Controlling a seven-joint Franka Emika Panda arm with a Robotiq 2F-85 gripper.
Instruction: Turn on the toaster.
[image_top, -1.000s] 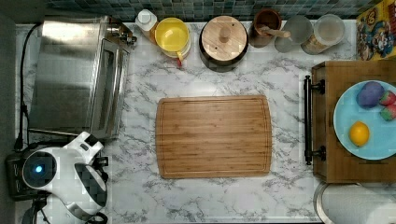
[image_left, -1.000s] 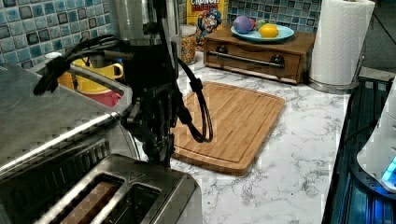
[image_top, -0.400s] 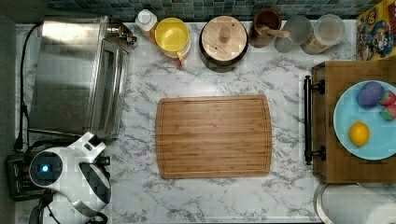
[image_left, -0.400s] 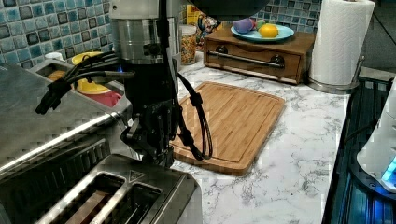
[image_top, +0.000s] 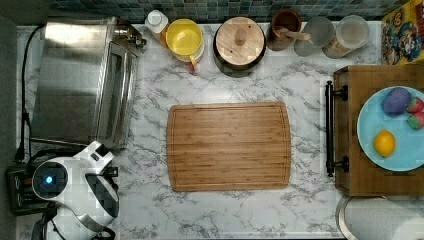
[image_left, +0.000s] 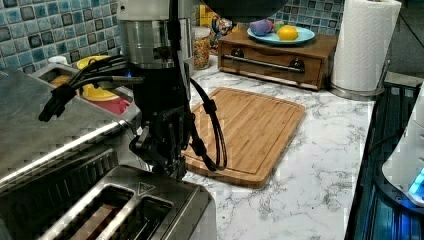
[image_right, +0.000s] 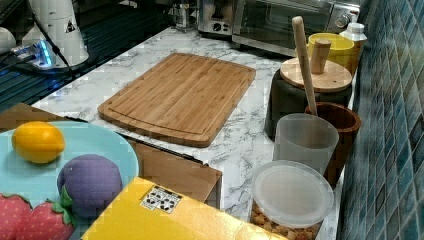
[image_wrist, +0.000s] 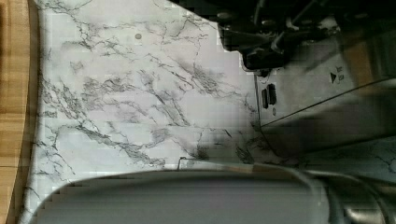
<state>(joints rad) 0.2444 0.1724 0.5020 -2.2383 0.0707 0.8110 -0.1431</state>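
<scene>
Single arm, wrist pointing straight down. In the left view the gripper (image_left: 167, 162) hangs at the far end of the toaster (image_left: 125, 205), its tips dropping just behind the top edge of that end wall. Whether the fingers are spread or pressed together I cannot tell; cables and the finger housing mask them.

Toaster position: near the lower left corner of the top view, just below the toaster oven (image_top: 82, 80) and well apart from the cutting board (image_top: 229, 146); there the white arm body covers most of it, leaving a dark sliver of toaster (image_top: 17, 187) showing.

Key relation: the toaster's long axis runs from the camera toward the gripper in the left view, so the end face lies directly below and slightly camera-side of the claw. The lever itself is hidden there. Judgement: the coming move is a short straight descent along that end face.

Toaster appearance: boxy brushed steel, two long top slots side by side, a triangle mark stamped on the top plate near the gripper end. The wrist view shows a steel face (image_wrist: 322, 84) with small dark slots.
</scene>
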